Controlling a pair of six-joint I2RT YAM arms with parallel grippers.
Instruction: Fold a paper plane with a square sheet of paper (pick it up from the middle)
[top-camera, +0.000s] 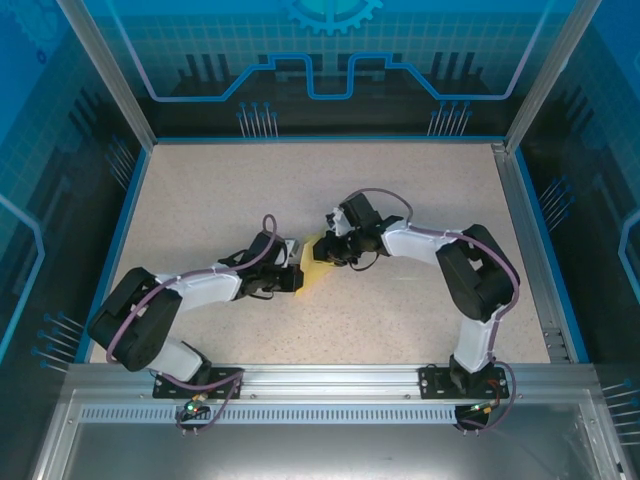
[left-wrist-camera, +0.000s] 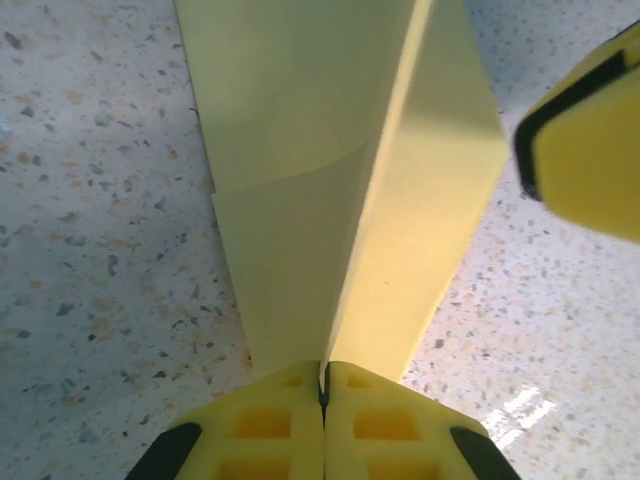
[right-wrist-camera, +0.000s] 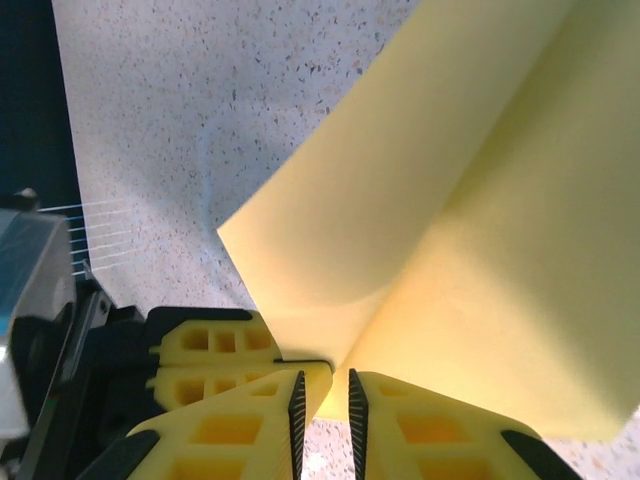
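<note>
**Left clamps the fold, right stands slack at the crease**

At the bottom centre of the left wrist view, the left gripper (left-wrist-camera: 323, 388) is closed tight on the lower end of the paper (left-wrist-camera: 300, 150). From there the paper runs up to the top edge as two flaps meeting at a crease. The right gripper (right-wrist-camera: 326, 388), at the bottom of its own view, has its jaws a slit apart. The crease reaches the mouth of that slit and does not look clamped. In the top view the paper sits mid-frame between the two grippers, over the speckled table (top-camera: 420, 200).

Risks, as I judge them: the sheet is thin, so it may tear if the arms draw apart once both grip it. If the right jaws close off the crease, they would crumple a flap. A crooked pinch would skew every later fold.

Count: two grippers, one paper, one table.
</note>
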